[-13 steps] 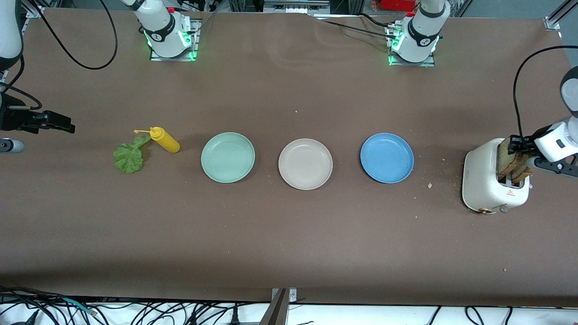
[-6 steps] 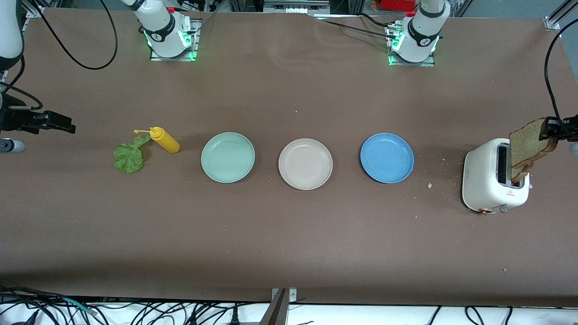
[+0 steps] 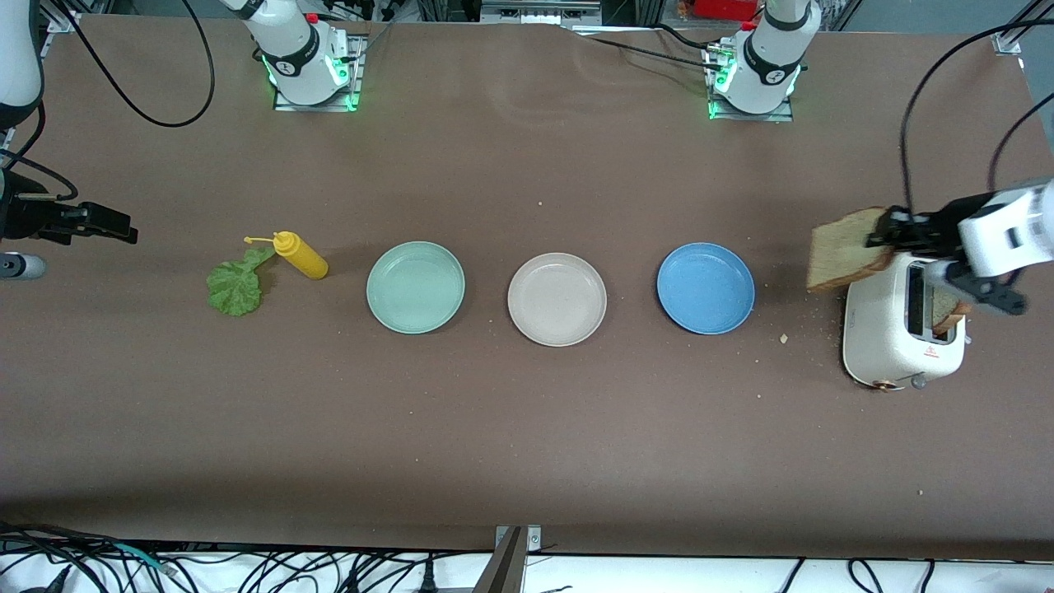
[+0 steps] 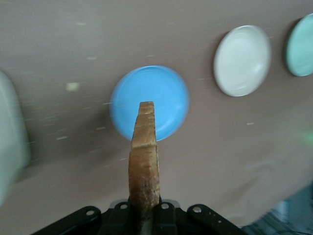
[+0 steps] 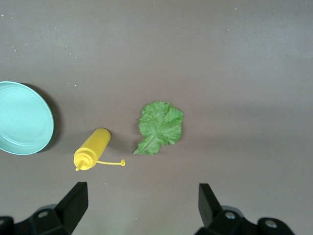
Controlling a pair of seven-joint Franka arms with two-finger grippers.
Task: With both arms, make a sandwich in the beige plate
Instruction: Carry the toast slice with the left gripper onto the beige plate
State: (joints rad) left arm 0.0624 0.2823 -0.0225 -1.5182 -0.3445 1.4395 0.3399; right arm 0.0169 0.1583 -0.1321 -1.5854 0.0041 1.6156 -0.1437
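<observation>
My left gripper (image 3: 885, 232) is shut on a brown toast slice (image 3: 846, 249) and holds it in the air over the table between the white toaster (image 3: 885, 338) and the blue plate (image 3: 706, 287). The left wrist view shows the slice (image 4: 144, 161) edge-on between the jaws. A second slice (image 3: 947, 309) stands in the toaster's slot. The beige plate (image 3: 557, 299) sits empty between the blue and mint-green plates; it also shows in the left wrist view (image 4: 242, 60). The lettuce leaf (image 3: 235, 287) lies flat toward the right arm's end. My right gripper (image 5: 142, 203) is open, waiting above the table near the leaf (image 5: 160, 126).
A yellow squeeze bottle (image 3: 301, 255) lies on its side beside the leaf. The mint-green plate (image 3: 416, 287) is empty. Crumbs (image 3: 783, 338) lie between the blue plate and the toaster. The two arm bases stand at the table's edge farthest from the front camera.
My left gripper has pulled one toast slice up out of the toaster and carried it toward the blue plate. The right arm has not moved.
</observation>
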